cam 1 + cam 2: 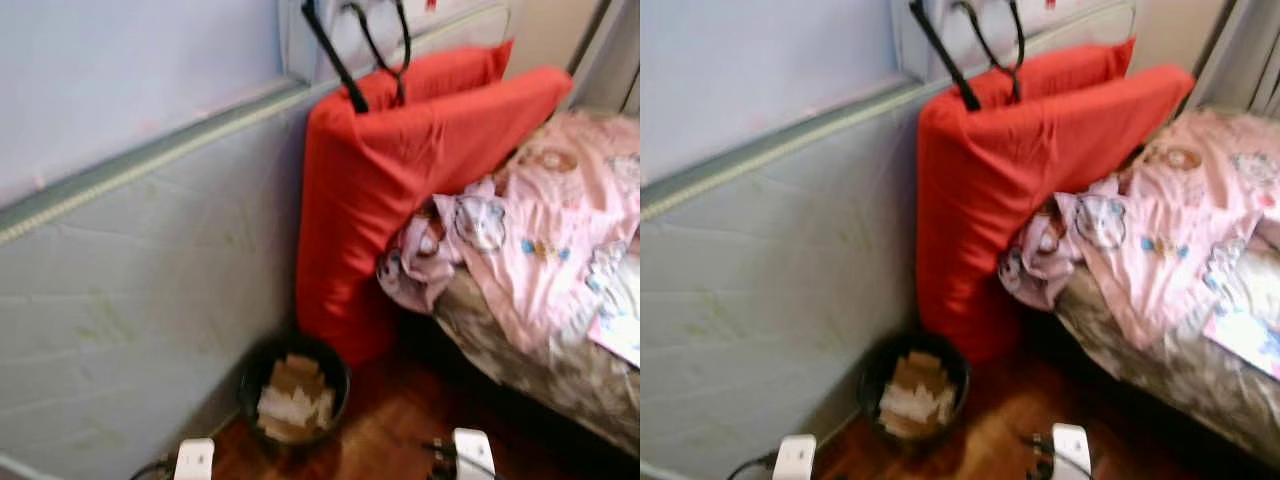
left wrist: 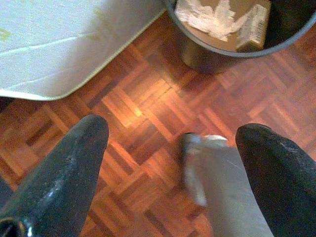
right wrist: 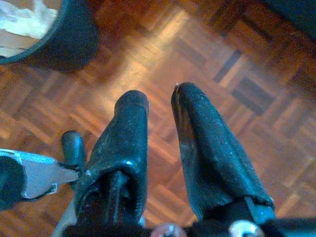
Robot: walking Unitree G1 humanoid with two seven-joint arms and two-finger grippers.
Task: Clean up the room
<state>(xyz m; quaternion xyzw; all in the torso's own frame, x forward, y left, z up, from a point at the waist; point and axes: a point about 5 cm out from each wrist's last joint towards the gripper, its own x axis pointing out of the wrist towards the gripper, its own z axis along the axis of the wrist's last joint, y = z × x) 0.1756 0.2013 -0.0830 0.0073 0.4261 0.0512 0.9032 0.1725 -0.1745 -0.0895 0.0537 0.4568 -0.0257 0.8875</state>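
Observation:
A black waste bin stands on the parquet floor at the foot of two red cushions; it holds cardboard and crumpled paper. The same bin lies just ahead of my left gripper, which hangs low over the floor, open, with nothing between its fingers. Over bare parquet to the right of the bin, my right gripper hangs with its fingers close together and nothing held.
A pale mattress leans along the wall on the left. On the right is a bed with a rumpled pink sheet hanging over its edge. Black bag straps hang behind the cushions. Open parquet lies between bin and bed.

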